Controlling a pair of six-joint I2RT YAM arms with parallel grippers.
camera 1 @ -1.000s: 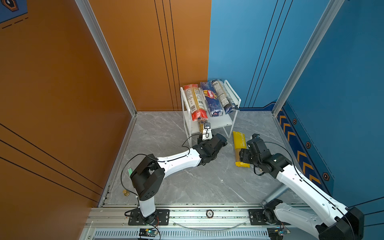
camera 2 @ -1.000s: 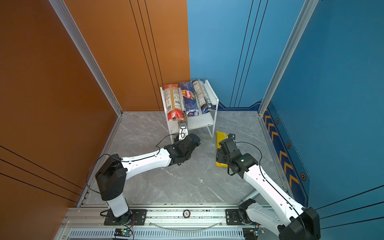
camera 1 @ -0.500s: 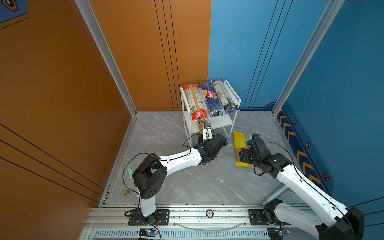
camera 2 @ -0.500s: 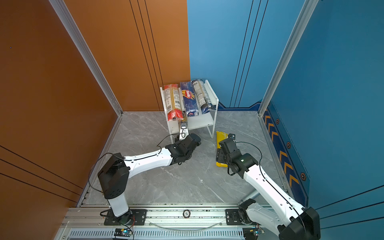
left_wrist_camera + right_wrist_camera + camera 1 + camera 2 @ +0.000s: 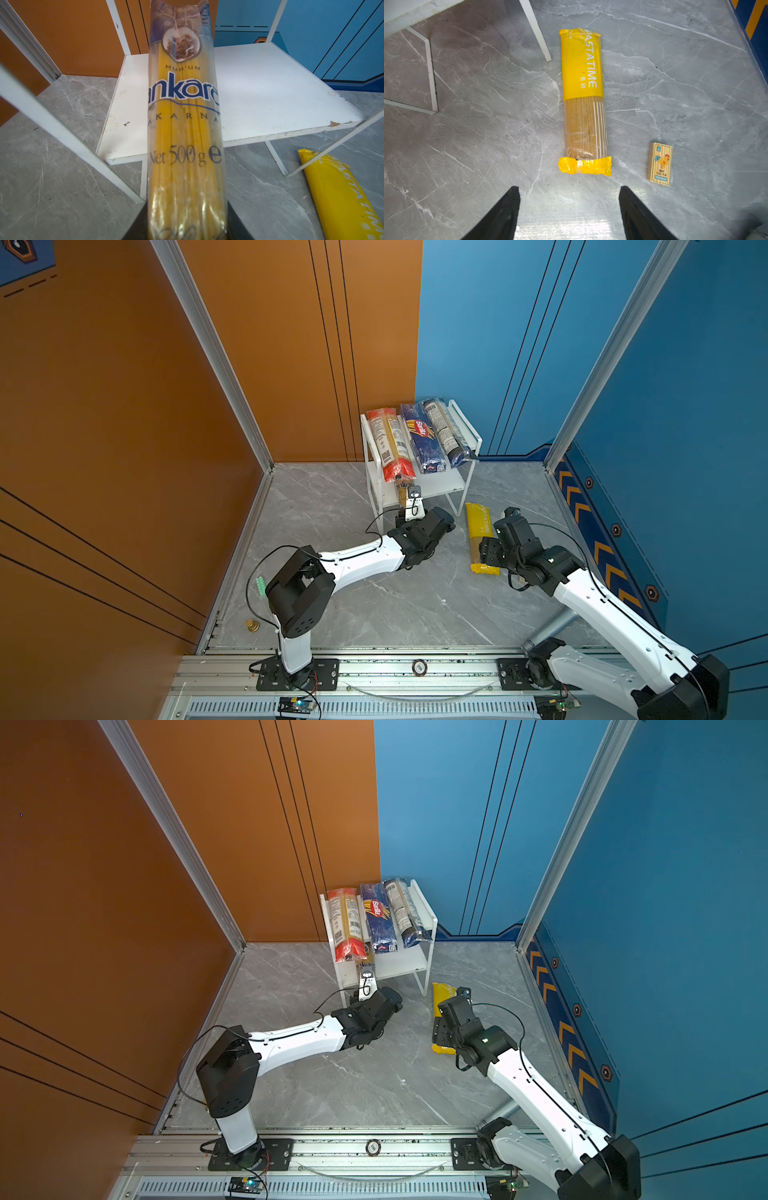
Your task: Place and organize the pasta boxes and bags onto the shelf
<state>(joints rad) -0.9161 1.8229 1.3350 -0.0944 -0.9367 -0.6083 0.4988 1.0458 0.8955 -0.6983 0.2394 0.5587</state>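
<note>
Ankara spaghetti pack [image 5: 184, 124] clamped by its near end in left gripper [image 5: 186, 225], long axis pointing straight into the shelf [image 5: 270, 93], far end over its lower board. Yellow Pastatime pack [image 5: 582, 97] lies on the floor [image 5: 467, 145] just beside the shelf, lengthwise ahead of right gripper [image 5: 569, 189], whose jaws are spread and empty.

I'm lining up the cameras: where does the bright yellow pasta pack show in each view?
Top view: yellow pack on the floor, right of the shelf.
Top view: yellow pack again right of the shelf.
Left wrist: yellow pack on the floor right of the shelf, beside the held Ankara pack.
Right wrist: yellow pack lengthwise ahead of the open right pincer, near a wooden chicken block.
Shared landmark: the white shelf leg nearest the pack.
</note>
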